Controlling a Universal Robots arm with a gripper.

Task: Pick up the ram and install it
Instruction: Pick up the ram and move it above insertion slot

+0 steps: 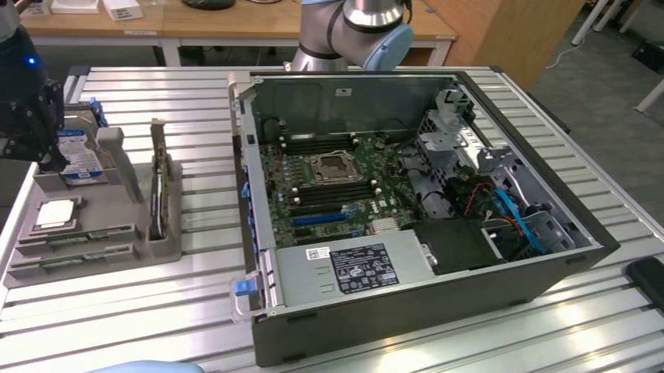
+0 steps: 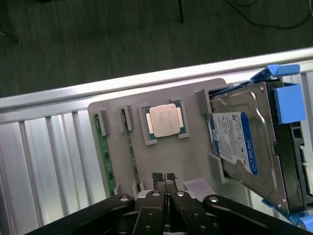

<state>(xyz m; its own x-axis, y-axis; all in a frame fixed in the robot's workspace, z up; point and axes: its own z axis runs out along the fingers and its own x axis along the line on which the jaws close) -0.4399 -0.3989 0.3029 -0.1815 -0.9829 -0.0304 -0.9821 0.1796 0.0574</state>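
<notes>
Two green ram sticks (image 2: 103,152) (image 2: 131,154) lie side by side in slots of a grey holder (image 2: 195,161). In the exterior view they are the ram sticks (image 1: 78,236) at the holder's near end. My gripper (image 2: 164,177) hovers above the holder with its jaws shut and nothing between them. Its tips are over bare grey plastic between the ram sticks and the hard drive. The arm's dark wrist (image 1: 23,85) hangs over the holder at the exterior view's left. The open computer case (image 1: 518,256) shows the motherboard's dark memory slots (image 1: 330,194) around the CPU socket (image 1: 332,165).
On the same holder sit a square silver CPU (image 2: 165,120) and a silver hard drive (image 2: 239,147) with a blue-white label, in a blue-edged bracket. An upright card (image 1: 158,186) stands in the holder beside the case. The slatted metal table (image 1: 124,326) ends close to the left of the holder in the exterior view.
</notes>
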